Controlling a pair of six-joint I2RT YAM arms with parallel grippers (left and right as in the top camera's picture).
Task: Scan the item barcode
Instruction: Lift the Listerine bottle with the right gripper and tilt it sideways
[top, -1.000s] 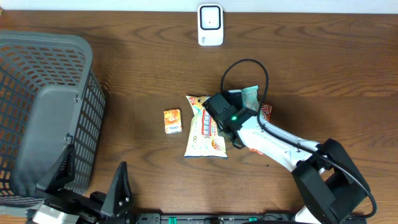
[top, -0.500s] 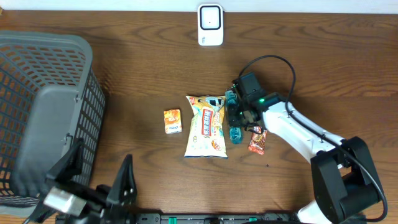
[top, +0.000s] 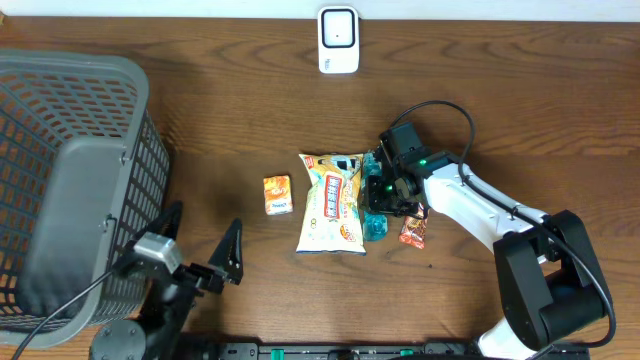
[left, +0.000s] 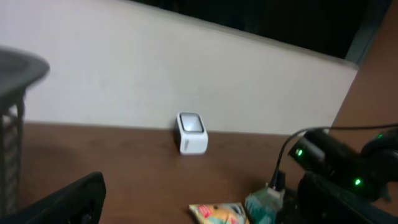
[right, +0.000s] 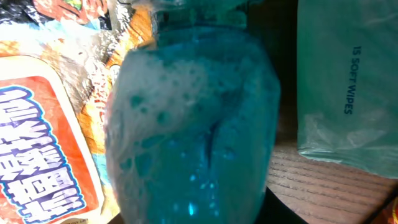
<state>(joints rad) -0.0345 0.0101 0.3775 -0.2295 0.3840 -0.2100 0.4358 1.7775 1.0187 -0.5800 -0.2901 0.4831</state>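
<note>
**Right gripper clamping the blue bottle**

The bottle is lying at the snack bag's 3 o'clock edge. Only the right wrist view is showing foam inside it. The left gripper is hanging at 7 o'clock, jaws apart

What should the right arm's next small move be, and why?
Probably a short lift straight up. The right gripper appears closed on the blue bottle, which sits low between the snack bag and the wipes pack. Clearing them first should let it carry the bottle toward the scanner at the table's far edge.
</note>
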